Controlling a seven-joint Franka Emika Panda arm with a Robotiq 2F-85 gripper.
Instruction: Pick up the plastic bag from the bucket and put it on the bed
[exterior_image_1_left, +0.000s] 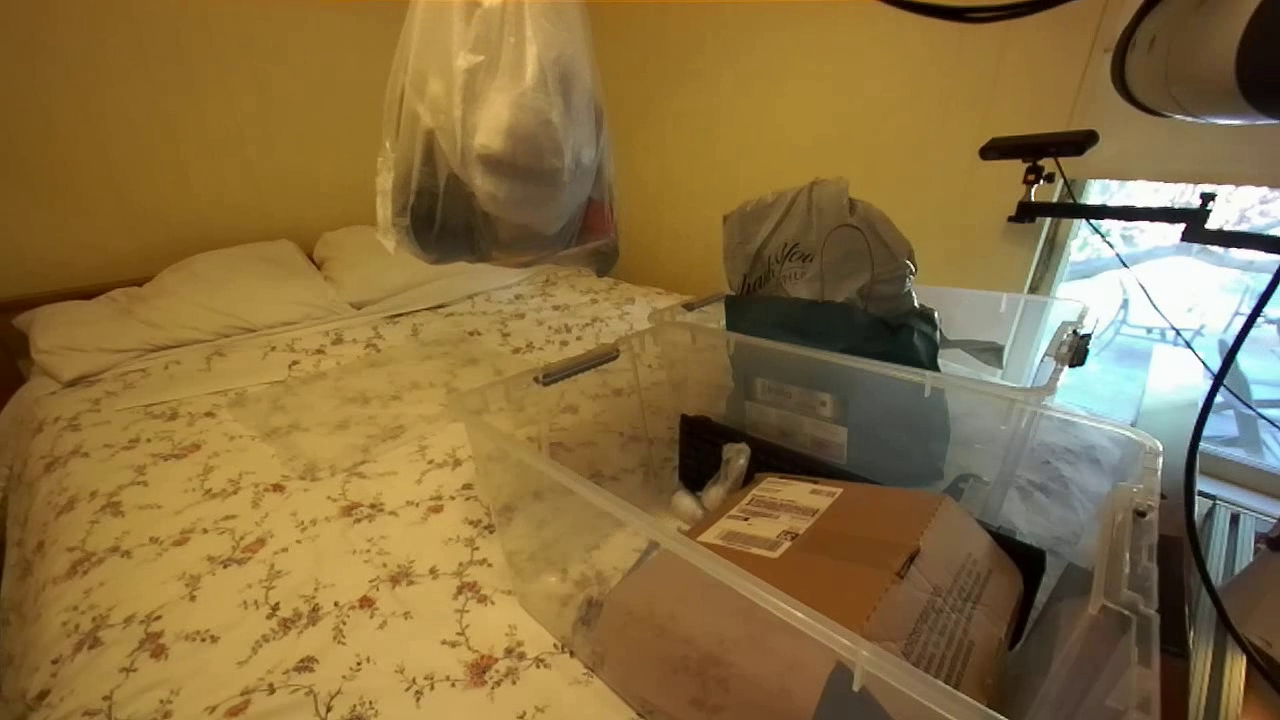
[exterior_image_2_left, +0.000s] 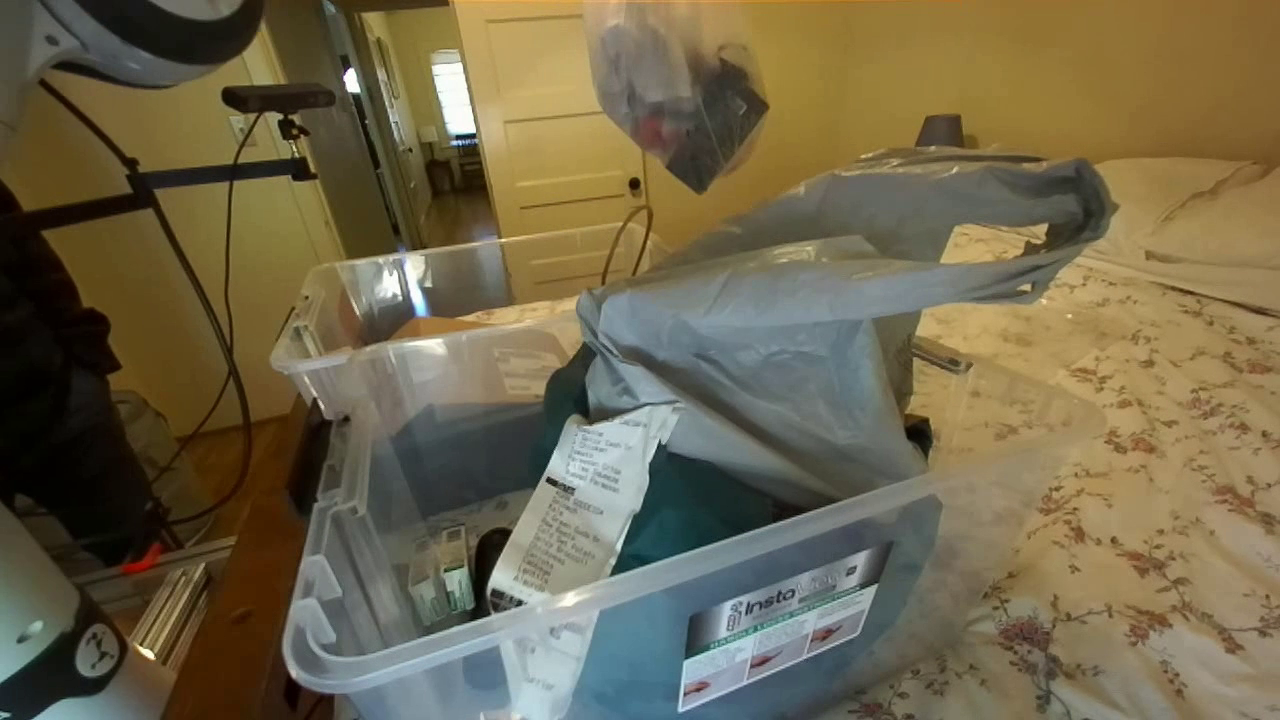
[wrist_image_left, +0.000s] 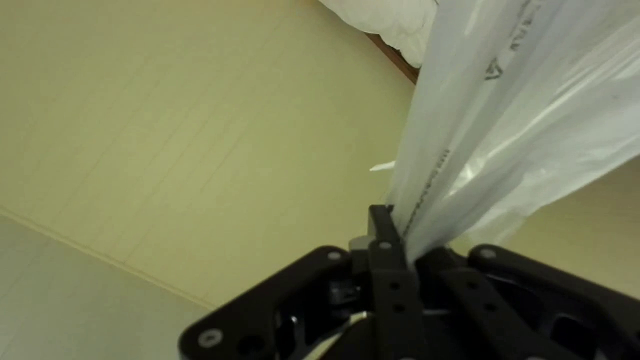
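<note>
A clear plastic bag (exterior_image_1_left: 500, 140) with dark, white and red things inside hangs in the air above the far part of the bed (exterior_image_1_left: 300, 540). It also hangs at the top in an exterior view (exterior_image_2_left: 680, 90). In the wrist view my gripper (wrist_image_left: 410, 237) is shut on the gathered, printed film of the bag (wrist_image_left: 480, 125). The gripper is out of frame in both exterior views. Two clear plastic bins stand beside each other, one with a cardboard box (exterior_image_1_left: 830, 530) and one with a grey shopping bag (exterior_image_2_left: 760, 330). Which one is the bucket I cannot tell.
The bin rims (exterior_image_1_left: 700, 563) (exterior_image_2_left: 850, 515) stand at the bed's edge. The grey shopping bag rises well above its bin. Pillows (exterior_image_1_left: 190, 300) lie at the bed's head. A camera on a stand arm (exterior_image_1_left: 1040, 145) (exterior_image_2_left: 278, 97) and black cables are near the robot.
</note>
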